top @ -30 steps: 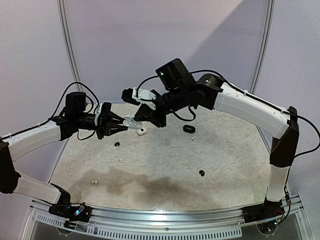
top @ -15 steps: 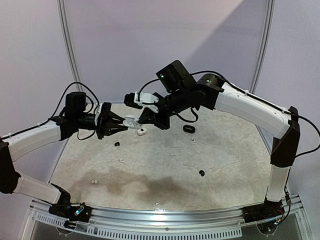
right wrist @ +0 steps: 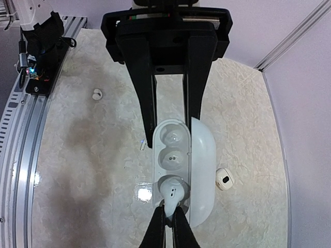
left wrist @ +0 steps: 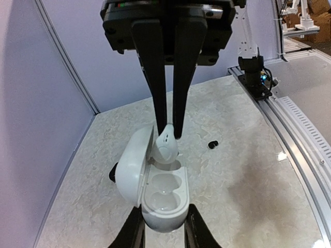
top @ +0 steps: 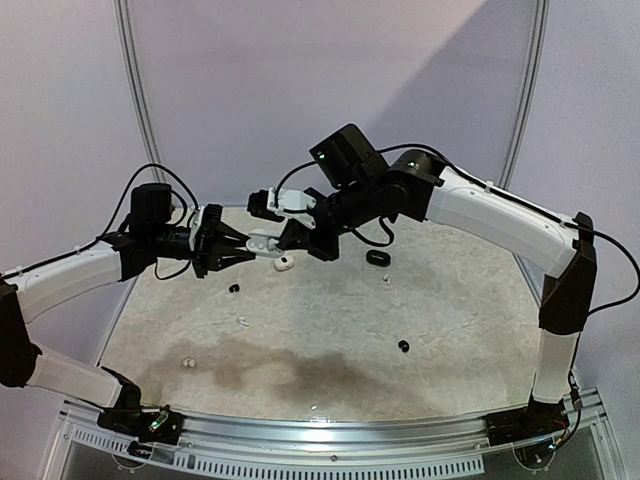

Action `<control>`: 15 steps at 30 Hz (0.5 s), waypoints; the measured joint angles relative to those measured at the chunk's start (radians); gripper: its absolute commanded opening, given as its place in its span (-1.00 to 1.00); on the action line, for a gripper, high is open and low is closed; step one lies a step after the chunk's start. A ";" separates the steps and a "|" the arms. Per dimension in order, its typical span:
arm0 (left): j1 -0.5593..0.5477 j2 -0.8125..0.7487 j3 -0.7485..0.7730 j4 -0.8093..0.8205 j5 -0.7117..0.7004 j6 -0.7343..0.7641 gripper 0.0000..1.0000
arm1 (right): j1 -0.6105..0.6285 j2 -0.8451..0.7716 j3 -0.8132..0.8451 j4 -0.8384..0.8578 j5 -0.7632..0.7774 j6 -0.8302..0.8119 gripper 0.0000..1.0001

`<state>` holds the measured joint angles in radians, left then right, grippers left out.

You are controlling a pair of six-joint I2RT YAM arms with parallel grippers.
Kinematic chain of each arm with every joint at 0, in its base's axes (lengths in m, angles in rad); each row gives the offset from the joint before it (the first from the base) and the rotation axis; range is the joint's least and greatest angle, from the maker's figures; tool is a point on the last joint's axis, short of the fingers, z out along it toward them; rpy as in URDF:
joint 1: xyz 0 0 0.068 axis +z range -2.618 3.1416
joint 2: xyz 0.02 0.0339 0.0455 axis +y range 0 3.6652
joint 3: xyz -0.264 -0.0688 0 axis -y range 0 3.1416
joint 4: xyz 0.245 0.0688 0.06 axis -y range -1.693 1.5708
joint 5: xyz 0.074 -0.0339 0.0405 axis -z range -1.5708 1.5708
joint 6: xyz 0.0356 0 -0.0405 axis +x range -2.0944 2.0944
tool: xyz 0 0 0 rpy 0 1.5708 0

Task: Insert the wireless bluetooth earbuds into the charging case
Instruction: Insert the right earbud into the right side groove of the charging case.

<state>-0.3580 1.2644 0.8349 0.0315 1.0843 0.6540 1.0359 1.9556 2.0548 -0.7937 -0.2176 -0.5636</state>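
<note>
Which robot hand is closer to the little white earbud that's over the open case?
Right. The right gripper pinches the white earbud from above. The left gripper holds the open white charging case at its other end, not touching the earbud.

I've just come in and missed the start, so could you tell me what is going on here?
The left gripper holds an open white charging case off the table. The right gripper pinches a white earbud and has it at one end socket of the case, not yet released. The other sockets look empty, and a few loose earbuds lie on the table.
</note>
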 measured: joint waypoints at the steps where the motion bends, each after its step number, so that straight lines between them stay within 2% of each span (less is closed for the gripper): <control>1: 0.000 0.000 0.000 0.002 0.000 0.000 -1.00 | 0.000 0.003 0.000 0.001 0.002 0.000 -0.97; 15: 0.000 0.000 0.000 0.010 -0.004 -0.002 -1.00 | 0.004 0.015 0.000 0.012 0.032 0.002 -0.61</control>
<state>-0.3580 1.2648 0.8349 0.0414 1.0805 0.6525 1.0397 1.9705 2.0548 -0.7818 -0.1852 -0.5621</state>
